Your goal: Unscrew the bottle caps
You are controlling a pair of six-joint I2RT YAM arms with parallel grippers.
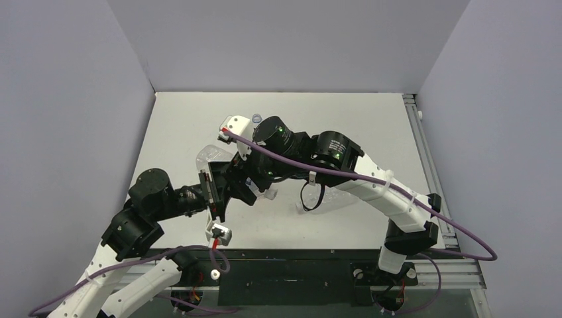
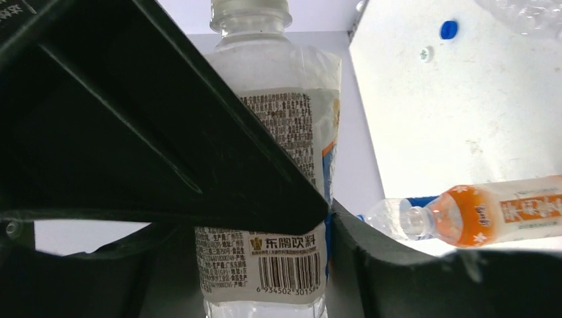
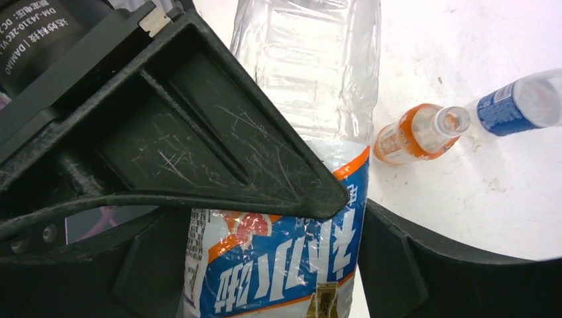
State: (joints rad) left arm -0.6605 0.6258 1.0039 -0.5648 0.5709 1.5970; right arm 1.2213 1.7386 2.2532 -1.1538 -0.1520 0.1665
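The left gripper is shut on the short bottle with the blue-white label [image 3: 285,258]; the right gripper is opening around it. The left wrist view shows its barcode side [image 2: 285,112] and its neck at the frame's top edge; I cannot tell if a cap is on it. My left gripper [image 2: 328,218] and right gripper [image 3: 356,202] meet at mid-table [image 1: 228,182], where the arms hide most of the bottle. The orange bottle [image 3: 407,136] stands uncapped on the table beside the Pepsi bottle [image 3: 513,103]. A blue cap [image 2: 449,29] lies loose on the table. A pale cap [image 1: 256,118] lies behind the right wrist.
The plain clear bottle [image 1: 211,156] lies on the table under the right arm. The orange bottle [image 2: 490,212] stands well below the left gripper. Grey walls enclose the table on three sides. A metal rail [image 1: 424,152] runs along the right edge.
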